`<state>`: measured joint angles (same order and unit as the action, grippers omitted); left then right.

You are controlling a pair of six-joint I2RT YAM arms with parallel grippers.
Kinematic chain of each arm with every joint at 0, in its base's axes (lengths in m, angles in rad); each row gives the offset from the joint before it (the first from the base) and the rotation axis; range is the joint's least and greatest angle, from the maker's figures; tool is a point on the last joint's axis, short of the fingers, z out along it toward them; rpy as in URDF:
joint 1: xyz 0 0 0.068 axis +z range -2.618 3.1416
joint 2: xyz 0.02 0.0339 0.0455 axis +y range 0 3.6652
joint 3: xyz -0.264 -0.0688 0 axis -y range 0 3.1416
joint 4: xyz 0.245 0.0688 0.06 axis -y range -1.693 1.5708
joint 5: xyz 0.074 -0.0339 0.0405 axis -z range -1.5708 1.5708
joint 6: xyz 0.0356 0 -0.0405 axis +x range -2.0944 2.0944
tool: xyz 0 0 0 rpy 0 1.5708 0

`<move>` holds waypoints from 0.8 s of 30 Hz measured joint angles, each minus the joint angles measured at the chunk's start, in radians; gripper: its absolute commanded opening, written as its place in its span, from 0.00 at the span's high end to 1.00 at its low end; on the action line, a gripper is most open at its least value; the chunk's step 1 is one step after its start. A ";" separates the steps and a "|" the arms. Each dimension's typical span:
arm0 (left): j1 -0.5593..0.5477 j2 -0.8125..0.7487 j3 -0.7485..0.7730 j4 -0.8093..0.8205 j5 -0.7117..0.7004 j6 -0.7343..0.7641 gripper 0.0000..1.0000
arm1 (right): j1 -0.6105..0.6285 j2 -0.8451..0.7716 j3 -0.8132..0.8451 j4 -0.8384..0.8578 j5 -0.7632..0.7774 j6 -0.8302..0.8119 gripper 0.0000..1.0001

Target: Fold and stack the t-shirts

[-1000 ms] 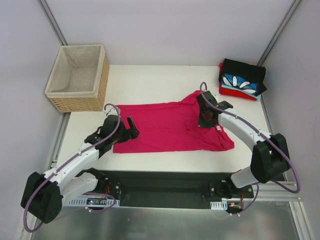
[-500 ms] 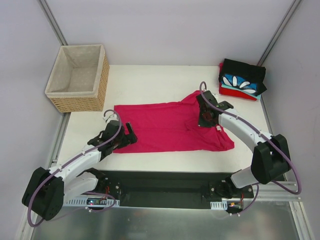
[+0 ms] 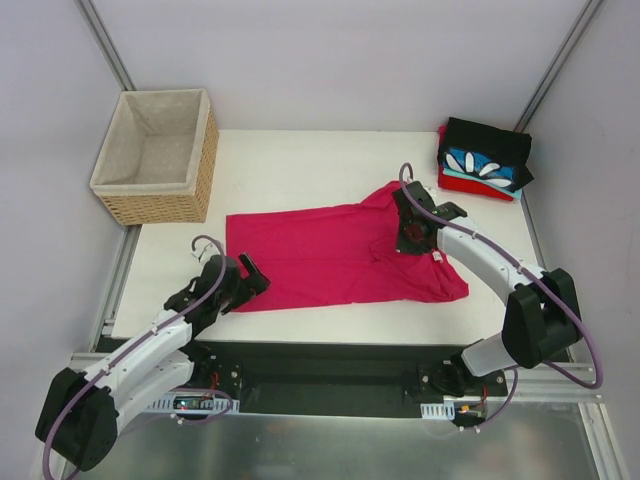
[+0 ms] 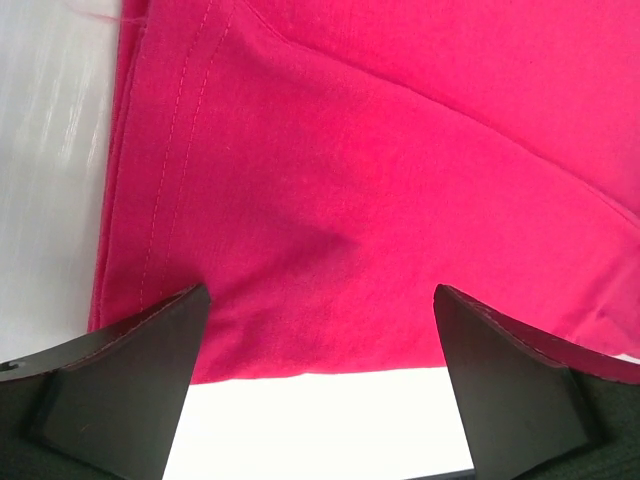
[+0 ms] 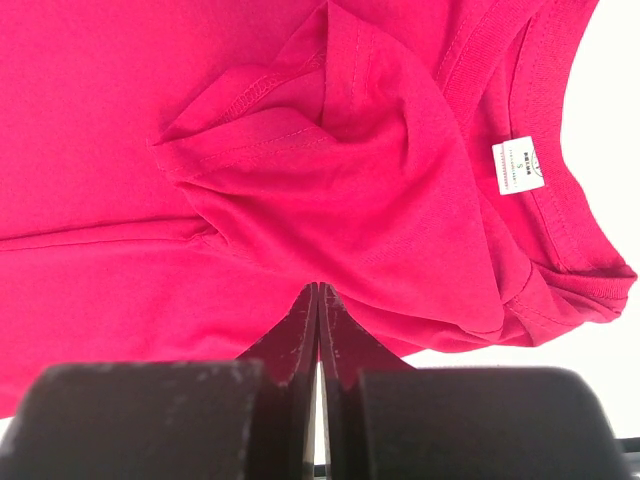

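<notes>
Top view: the magenta t-shirt [image 3: 330, 255] was spread flat across the middle of the table [image 3: 300, 160], with the folded t-shirts [image 3: 485, 160] stacked at its far right corner. A fold appeared to be in preparation. The left arm was stretched low, the left gripper [image 3: 248, 280] at the shirt's near left corner. The right arm was arched over the collar end.

Left wrist view: the left gripper [image 4: 320, 295] was spread wide over the hem corner. Lowering and closing on that corner seemed to be called for next.

Right wrist view: the right gripper [image 5: 318, 292] was closed tight at a sleeve fold. Whether cloth was pinched could not be told.
</notes>
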<state>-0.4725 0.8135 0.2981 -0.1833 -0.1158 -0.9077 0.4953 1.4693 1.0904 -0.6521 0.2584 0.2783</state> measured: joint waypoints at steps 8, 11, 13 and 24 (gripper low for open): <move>0.000 -0.172 -0.019 -0.175 -0.027 -0.085 0.02 | 0.000 0.000 0.000 0.000 0.010 0.000 0.99; 0.000 -0.225 -0.006 -0.279 -0.063 -0.100 0.02 | 0.000 0.000 0.000 0.000 0.017 0.000 0.99; 0.000 -0.239 0.008 -0.341 -0.085 -0.104 0.02 | 0.000 0.000 0.000 0.000 0.022 0.000 0.99; 0.000 -0.214 0.190 -0.494 -0.187 -0.072 0.01 | -0.002 0.094 0.133 -0.012 0.037 -0.004 0.53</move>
<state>-0.4728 0.5995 0.4881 -0.6769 -0.3023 -0.9802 0.4931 1.5631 1.2236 -0.6643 0.2951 0.2745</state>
